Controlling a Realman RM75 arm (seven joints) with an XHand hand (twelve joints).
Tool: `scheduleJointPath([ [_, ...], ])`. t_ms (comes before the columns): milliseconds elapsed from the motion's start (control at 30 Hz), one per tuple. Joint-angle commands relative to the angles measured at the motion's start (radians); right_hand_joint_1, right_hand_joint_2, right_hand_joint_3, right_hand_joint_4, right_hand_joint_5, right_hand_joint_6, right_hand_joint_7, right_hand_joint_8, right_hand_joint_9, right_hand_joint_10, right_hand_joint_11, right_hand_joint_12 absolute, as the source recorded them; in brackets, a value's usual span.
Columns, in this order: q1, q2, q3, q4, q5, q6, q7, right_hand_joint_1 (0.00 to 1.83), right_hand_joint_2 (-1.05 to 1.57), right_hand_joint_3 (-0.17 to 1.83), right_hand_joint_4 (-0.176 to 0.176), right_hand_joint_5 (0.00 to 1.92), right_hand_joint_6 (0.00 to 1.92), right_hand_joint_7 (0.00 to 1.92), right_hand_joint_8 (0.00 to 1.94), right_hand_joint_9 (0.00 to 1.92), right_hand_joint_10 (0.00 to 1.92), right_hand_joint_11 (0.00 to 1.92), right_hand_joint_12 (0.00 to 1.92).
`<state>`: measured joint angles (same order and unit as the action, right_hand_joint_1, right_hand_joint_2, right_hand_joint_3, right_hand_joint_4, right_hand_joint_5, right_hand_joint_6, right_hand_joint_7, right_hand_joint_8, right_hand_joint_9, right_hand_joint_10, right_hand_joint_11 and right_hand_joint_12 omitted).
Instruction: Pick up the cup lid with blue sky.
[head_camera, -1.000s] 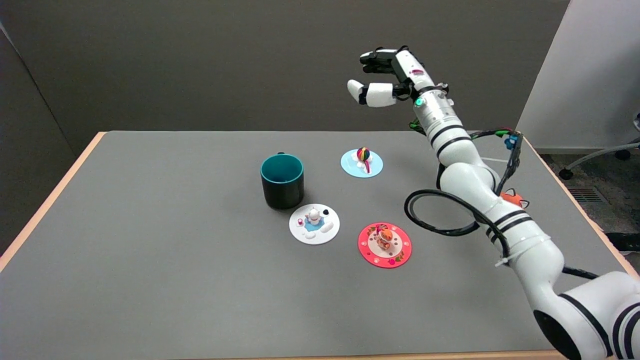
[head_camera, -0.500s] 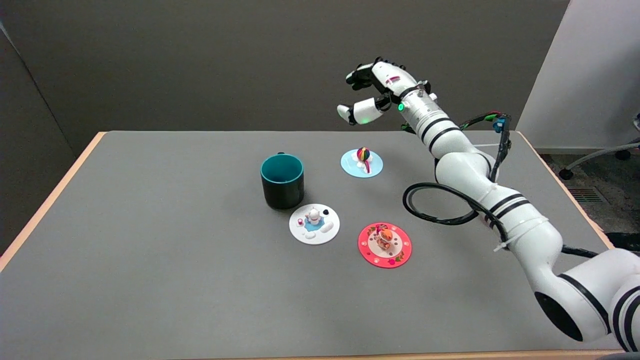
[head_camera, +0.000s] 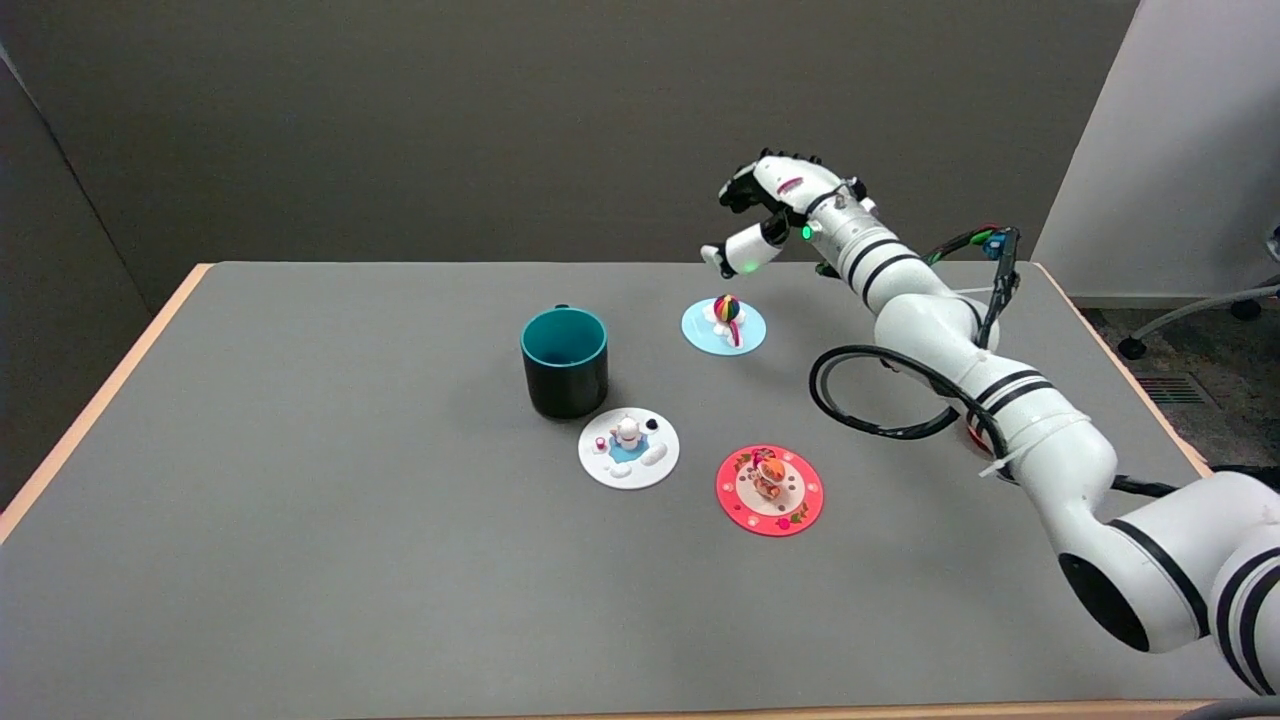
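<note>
Right hand (head_camera: 765, 215) hovers above and just behind the sky-blue lid (head_camera: 723, 327), fingers apart, holding nothing. Lid lies flat on the counter (head_camera: 300, 520); you have descent, grasp and lift left.

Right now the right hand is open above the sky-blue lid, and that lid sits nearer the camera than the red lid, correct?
Not quite. The head view shows the sky-blue lid farther from the camera than the red lid, not nearer. The right hand is indeed open above it.
</note>
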<state>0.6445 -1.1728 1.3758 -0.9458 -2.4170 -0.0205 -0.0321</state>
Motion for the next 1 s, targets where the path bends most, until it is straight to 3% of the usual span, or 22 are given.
scheduleJointPath([
  [33, -0.019, -0.034, 0.049, 0.111, -0.01, -0.079, -0.075, 0.79, 0.41, 0.84, -0.118, 0.61, 0.2, 0.72, 0.21, 0.58, 0.21, 0.37, 0.36],
  [533, -0.062, -0.052, 0.038, 0.019, -0.006, -0.138, -0.067, 0.82, 0.41, 0.86, -0.131, 0.67, 0.2, 0.76, 0.2, 0.62, 0.23, 0.36, 0.42],
  [1000, -0.026, -0.035, 0.027, 0.075, -0.003, -0.129, -0.065, 0.85, 0.45, 0.85, -0.141, 0.71, 0.2, 0.77, 0.22, 0.61, 0.24, 0.37, 0.42],
])
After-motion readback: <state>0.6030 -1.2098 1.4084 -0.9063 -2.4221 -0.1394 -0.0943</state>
